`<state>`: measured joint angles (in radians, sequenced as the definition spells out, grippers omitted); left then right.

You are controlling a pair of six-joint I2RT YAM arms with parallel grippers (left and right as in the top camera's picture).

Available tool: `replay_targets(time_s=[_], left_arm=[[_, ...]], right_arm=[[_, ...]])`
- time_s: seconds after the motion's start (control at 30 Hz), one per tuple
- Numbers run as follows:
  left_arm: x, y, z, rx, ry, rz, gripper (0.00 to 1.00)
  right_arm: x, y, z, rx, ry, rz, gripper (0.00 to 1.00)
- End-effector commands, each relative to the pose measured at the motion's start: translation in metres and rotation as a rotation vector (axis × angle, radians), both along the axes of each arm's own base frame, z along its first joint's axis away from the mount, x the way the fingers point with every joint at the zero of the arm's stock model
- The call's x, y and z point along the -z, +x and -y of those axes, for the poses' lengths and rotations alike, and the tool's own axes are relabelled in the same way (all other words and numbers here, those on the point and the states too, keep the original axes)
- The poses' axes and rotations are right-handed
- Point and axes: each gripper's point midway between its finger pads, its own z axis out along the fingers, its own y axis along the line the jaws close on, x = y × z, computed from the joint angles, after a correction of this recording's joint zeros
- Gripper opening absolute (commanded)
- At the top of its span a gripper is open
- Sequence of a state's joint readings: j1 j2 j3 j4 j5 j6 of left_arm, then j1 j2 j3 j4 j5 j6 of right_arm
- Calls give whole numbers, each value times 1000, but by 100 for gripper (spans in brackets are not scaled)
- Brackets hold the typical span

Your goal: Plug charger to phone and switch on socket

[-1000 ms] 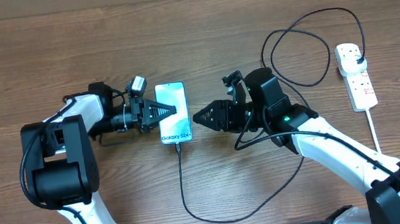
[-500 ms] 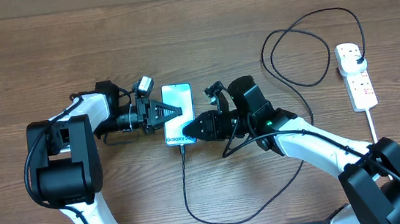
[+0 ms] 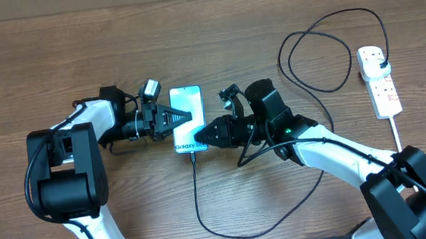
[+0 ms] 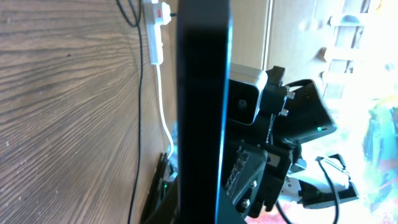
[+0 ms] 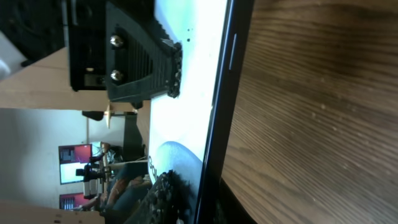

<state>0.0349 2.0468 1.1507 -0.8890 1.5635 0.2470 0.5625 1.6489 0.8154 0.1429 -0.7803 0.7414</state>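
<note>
The phone (image 3: 187,112), light blue screen with "Galaxy" text, is held between both grippers at mid-table. My left gripper (image 3: 180,116) is shut on its left edge. My right gripper (image 3: 203,133) is shut on its lower right edge; in the right wrist view one finger (image 5: 163,193) lies on the screen (image 5: 186,74) and one sits under the rim. The charger's thin black cable (image 3: 197,199) runs from the phone's bottom edge, loops round to the right, and its plug (image 3: 380,62) sits in the white socket strip (image 3: 381,87). In the left wrist view the phone shows edge-on (image 4: 202,93).
The socket strip lies at the far right with its thick white cord (image 3: 398,137) trailing toward the front edge; it also shows in the left wrist view (image 4: 157,31). Cable loops lie at the back right (image 3: 316,54) and in front of the phone.
My right gripper has moved left from beside the phone and closed on its right edge. The phone has shifted slightly right, then back a little. The left gripper keeps its hold.
</note>
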Motion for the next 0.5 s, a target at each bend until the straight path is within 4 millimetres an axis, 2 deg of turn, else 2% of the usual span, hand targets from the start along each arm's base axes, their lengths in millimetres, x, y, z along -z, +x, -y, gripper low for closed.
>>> replay_targets(time_s=[0.0, 0.23, 0.33, 0.37, 0.4, 0.47], left_arm=[[-4, -2, 4, 9, -15, 12, 9], [-4, -2, 4, 9, -15, 12, 12], [-4, -2, 4, 9, -15, 12, 19], [-4, -2, 4, 9, -14, 13, 31], [-3, -2, 4, 11, -7, 12, 47], [1, -3, 4, 15, 14, 11, 85]], right_arm=[[-18, -11, -12, -104, 85, 61, 12], [-27, -9, -14, -87, 120, 34, 4], [-27, -9, -14, -86, 120, 34, 4], [-27, -9, -14, -87, 120, 35, 4], [-27, -8, -14, -86, 119, 35, 4], [-27, -8, -14, -82, 117, 35, 4]])
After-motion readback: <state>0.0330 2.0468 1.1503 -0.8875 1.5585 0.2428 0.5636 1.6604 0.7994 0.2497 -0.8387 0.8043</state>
